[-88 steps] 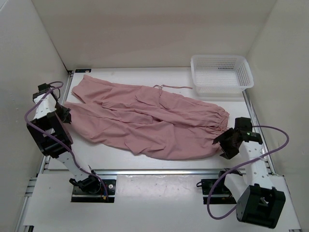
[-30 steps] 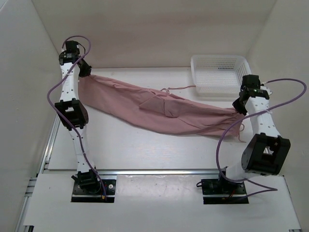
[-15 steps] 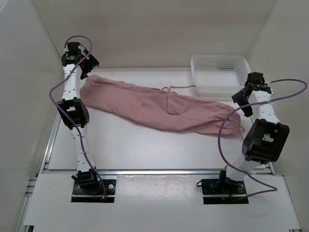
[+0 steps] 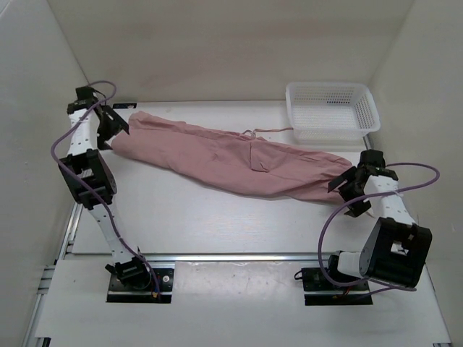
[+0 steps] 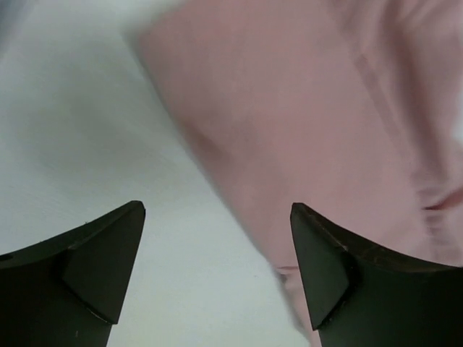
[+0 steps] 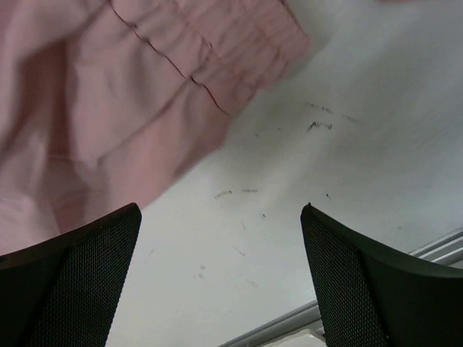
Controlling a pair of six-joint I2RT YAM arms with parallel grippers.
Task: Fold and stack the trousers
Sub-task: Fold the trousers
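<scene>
The dusty-pink trousers (image 4: 239, 159) lie folded lengthwise in a long band across the table, from back left to mid right, with the drawstring (image 4: 264, 131) trailing toward the basket. My left gripper (image 4: 110, 129) hangs open just off the band's left end; in the left wrist view the pink trousers (image 5: 311, 116) fill the upper right between and beyond the open fingers. My right gripper (image 4: 349, 189) stands open at the band's right end. In the right wrist view the gathered cuff (image 6: 217, 58) lies above the open fingers, and only bare table sits between them.
A white mesh basket (image 4: 331, 108) stands at the back right corner. White walls close in the table on the left, back and right. A metal rail (image 4: 239, 256) runs along the table's near edge, in front of the arm bases.
Both grippers opened and let go of the trousers, which dropped flat onto the table. The left gripper then moved left and down; the right gripper moved nearer and lower, off the cuff end.
</scene>
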